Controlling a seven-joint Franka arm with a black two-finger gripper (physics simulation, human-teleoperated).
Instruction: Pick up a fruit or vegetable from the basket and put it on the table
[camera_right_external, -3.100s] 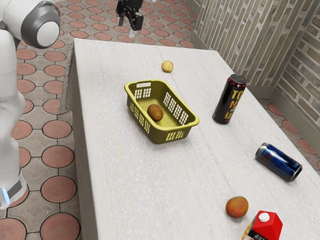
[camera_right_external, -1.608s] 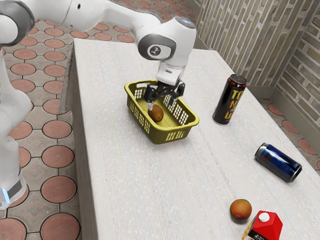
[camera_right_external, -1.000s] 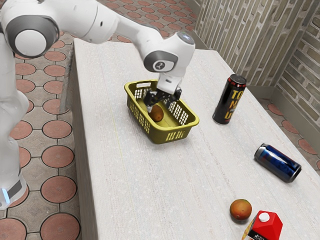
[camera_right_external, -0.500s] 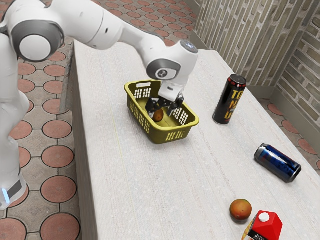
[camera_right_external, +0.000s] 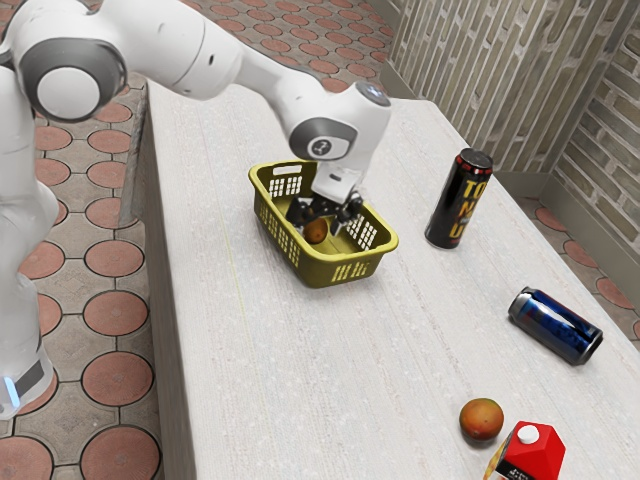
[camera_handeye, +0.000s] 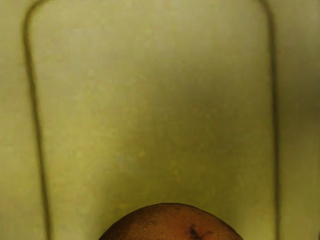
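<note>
In the exterior view my gripper (camera_right_external: 321, 228) is down inside the yellow-green basket (camera_right_external: 322, 270), its fingers apart on either side of a brown-orange fruit (camera_right_external: 316, 232). A gap shows between the fruit and the finger toward the exterior view's right. The gripper's black body covers the fruit's upper part. The wrist view has the rounded top of the fruit (camera_handeye: 170, 224) at its lower edge, over the basket's floor (camera_handeye: 150, 100).
A tall black can (camera_right_external: 459, 200) stands beyond the basket toward the exterior view's right. Nearer the camera, a blue can (camera_right_external: 556, 325) lies on its side, and an orange-brown fruit (camera_right_external: 481, 419) rests beside a red carton (camera_right_external: 532, 453) on the table (camera_right_external: 330, 380).
The arm has swung in over the table and my hand has lowered into the basket around the fruit. Near the carton, the loose fruit has shifted slightly toward the exterior view's right.
</note>
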